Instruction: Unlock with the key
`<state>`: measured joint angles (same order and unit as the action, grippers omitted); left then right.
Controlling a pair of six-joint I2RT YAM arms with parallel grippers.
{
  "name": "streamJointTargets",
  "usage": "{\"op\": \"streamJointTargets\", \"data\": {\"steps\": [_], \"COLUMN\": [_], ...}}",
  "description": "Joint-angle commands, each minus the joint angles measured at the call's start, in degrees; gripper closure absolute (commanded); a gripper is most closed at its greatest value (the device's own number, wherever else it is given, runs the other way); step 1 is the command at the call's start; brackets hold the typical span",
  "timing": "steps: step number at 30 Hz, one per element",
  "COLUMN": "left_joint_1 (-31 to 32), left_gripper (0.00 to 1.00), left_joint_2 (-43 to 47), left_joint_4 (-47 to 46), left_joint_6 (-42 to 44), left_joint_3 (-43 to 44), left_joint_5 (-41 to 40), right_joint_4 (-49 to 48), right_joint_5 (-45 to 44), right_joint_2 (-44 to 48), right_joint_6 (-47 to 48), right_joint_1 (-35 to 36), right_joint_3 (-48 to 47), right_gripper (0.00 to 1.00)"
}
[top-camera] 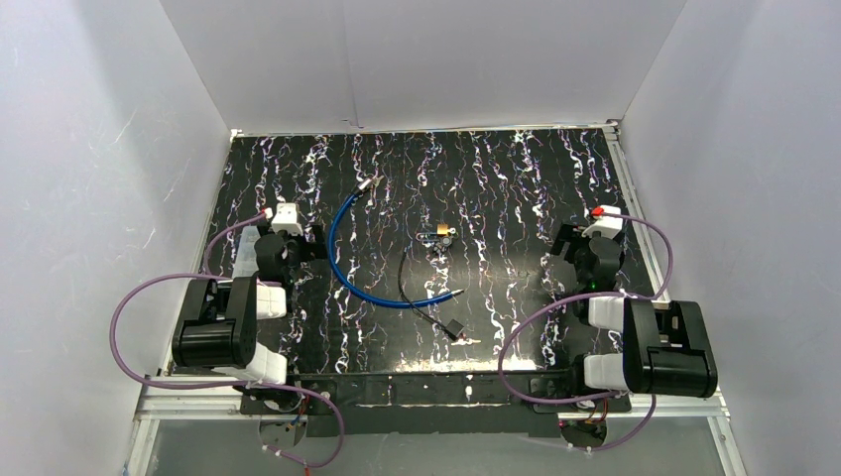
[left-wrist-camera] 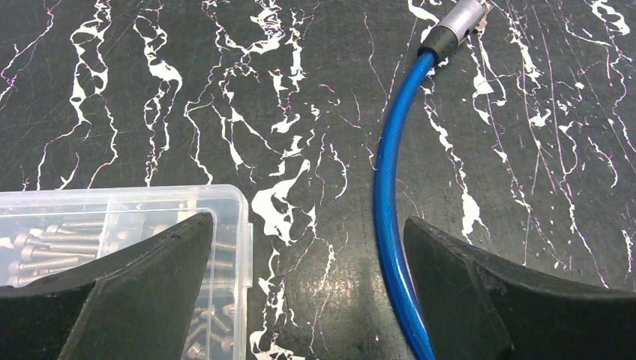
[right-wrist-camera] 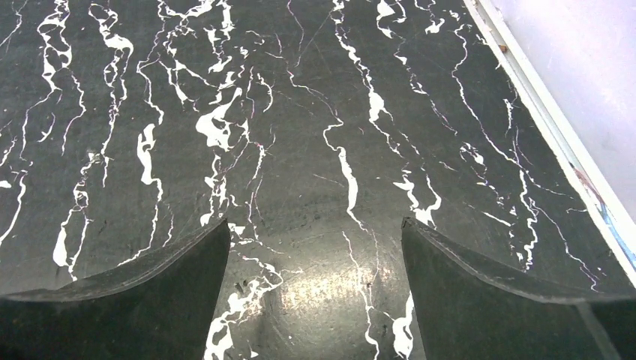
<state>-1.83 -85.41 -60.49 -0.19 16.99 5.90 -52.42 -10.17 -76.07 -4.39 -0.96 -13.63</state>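
The table [top-camera: 516, 178] is patterned in black with white, faintly purple-tinged marble-like veins. The cable [left-wrist-camera: 384, 195] is coloured bright blue and capped in silver. The box [left-wrist-camera: 112, 196] is seen as clear plastic, its screws [left-wrist-camera: 45, 251] silvery. The padlock [top-camera: 442, 234] is tinted brass.

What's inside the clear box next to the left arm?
Metal screws lie in the box's compartments. A finger of the left tool covers its near part, so that part cannot be seen.
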Motion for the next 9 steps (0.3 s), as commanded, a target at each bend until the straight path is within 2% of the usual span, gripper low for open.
{"op": "streamJointTargets", "data": {"steps": [1,9], "left_joint_1": [-0.37,-0.37], "left_gripper": [0.02,0.02], "left_joint_2": [0.21,-0.08], "left_joint_4": [3.49,4.45], "left_joint_6": [-0.43,-0.28], "left_joint_3": [0.48,1.10], "left_joint_5": [0.13,0.05], "right_joint_4": [-3.46,-3.44], "right_joint_5": [1.36,1.32], "right_joint_2": [0.29,0.22], "right_joint_6": [-0.10,-0.14], "right_joint_1": [-0.36,-0.37], "right_joint_3": [-1.28,-1.26], "right_gripper": [0.09,0.09]}}
